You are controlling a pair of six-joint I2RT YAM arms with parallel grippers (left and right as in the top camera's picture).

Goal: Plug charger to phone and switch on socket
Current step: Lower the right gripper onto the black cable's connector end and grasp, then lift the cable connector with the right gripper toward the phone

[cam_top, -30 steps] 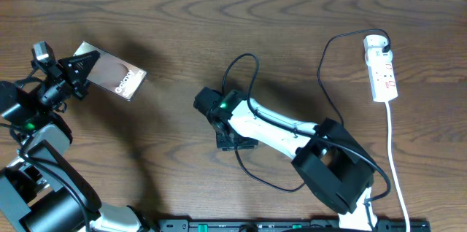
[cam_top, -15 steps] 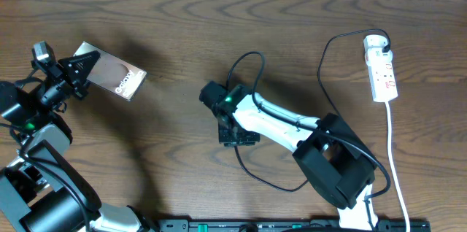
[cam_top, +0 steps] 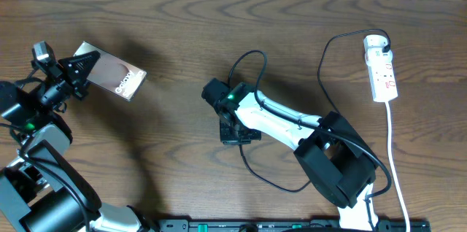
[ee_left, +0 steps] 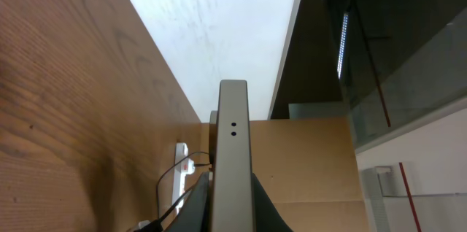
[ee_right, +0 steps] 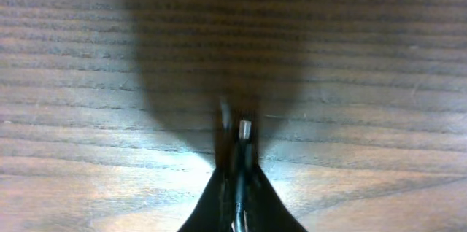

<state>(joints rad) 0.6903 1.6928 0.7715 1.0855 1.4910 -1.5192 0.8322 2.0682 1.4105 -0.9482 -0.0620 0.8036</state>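
The right pincer [ee_right: 237,165] is pressing together on the charger [ee_right: 244,127], just behind its small metal tip. The tip is poking out past the fingers in line with them, toward the table [cam_top: 175,20] close below. I'd judge the cable light and limp, trailing in loops around the arm. Only the plug body is stiff, so that grip looks right.

Well off toward the other arm, the left pincer [cam_top: 79,70] is pinching the phone [cam_top: 115,75] by one short end. The phone looks rigid, slick and breakable. Its long axis is running out from that pincer, the free lettered end angling roughly toward the charger; I cannot make out a port. The socket [cam_top: 382,71] is lying well apart on the opposite side.
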